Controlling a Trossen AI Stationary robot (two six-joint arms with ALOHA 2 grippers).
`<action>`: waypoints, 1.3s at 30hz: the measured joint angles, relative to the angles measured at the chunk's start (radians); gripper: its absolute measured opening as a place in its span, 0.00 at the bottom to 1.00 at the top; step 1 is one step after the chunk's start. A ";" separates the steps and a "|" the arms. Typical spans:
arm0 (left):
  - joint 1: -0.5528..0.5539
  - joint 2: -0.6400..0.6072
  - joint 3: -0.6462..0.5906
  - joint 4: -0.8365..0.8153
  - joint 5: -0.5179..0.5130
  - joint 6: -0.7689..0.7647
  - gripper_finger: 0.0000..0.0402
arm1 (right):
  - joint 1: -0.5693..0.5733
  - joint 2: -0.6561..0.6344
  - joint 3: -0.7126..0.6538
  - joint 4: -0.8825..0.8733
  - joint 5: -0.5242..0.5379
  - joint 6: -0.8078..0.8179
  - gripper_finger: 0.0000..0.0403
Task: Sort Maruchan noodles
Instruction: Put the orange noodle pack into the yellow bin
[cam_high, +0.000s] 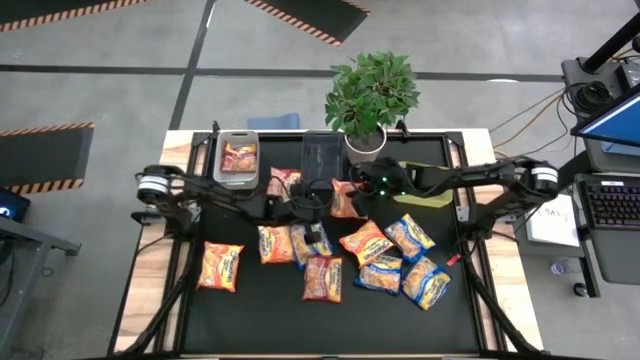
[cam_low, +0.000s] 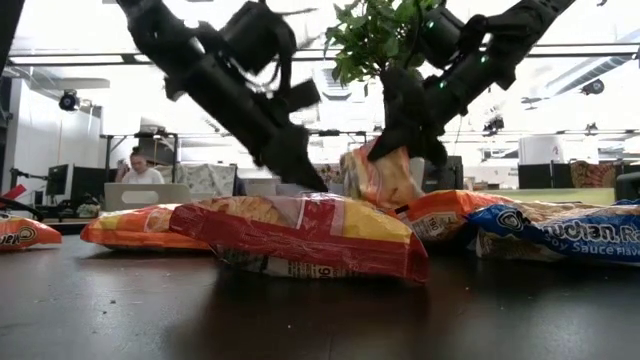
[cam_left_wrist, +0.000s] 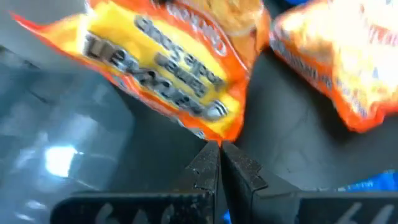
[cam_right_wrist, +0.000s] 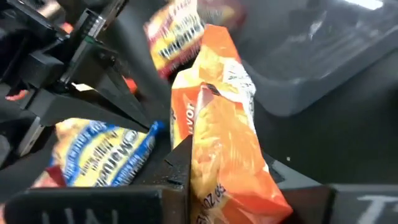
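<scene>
Several glossy Maruchan packets (cam_high: 365, 243) lie flat across the middle of the black table, orange, red and blue-and-yellow. My left gripper (cam_left_wrist: 219, 147) is shut low over the table just near of the dark bin, at the corner of an orange-yellow packet (cam_left_wrist: 168, 68). Shut on an upright orange packet (cam_right_wrist: 224, 130), my right gripper (cam_high: 352, 190) hangs just near of the dark bin (cam_high: 322, 155). In the grey bin (cam_high: 237, 172) lies one packet (cam_high: 238, 156). My left gripper pinches nothing, its fingertips just short of the orange-yellow packet. The packet spreads out in front of the fingers, close to the table top. My right gripper pinches the orange packet across its flat faces, one finger (cam_right_wrist: 180, 158) on each side. It comes from above, slanting in from the table's right. The packet stands on edge and hangs below the fingers (cam_low: 380, 180), its lower end down among the lying packets.
A potted plant (cam_high: 370, 95) stands at the far edge just right of the dark bin. A yellow-green bin (cam_high: 425, 198) sits under the right arm. A lone packet (cam_high: 220, 265) lies toward the left. The near strip of the table (cam_high: 300, 330) is bare. A person (cam_low: 135, 170) sits in the room beyond.
</scene>
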 joint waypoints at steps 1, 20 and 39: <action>-0.001 -0.020 0.001 -0.007 -0.011 0.011 0.00 | 0.004 -0.015 0.000 -0.007 0.012 0.006 0.17; -0.005 -0.419 -0.180 0.028 -0.058 0.033 0.00 | 0.082 -0.301 0.000 -0.206 0.253 0.072 0.03; -0.005 -0.520 -0.238 0.038 -0.058 0.078 0.00 | 0.139 -0.616 0.000 -0.970 0.928 0.591 0.03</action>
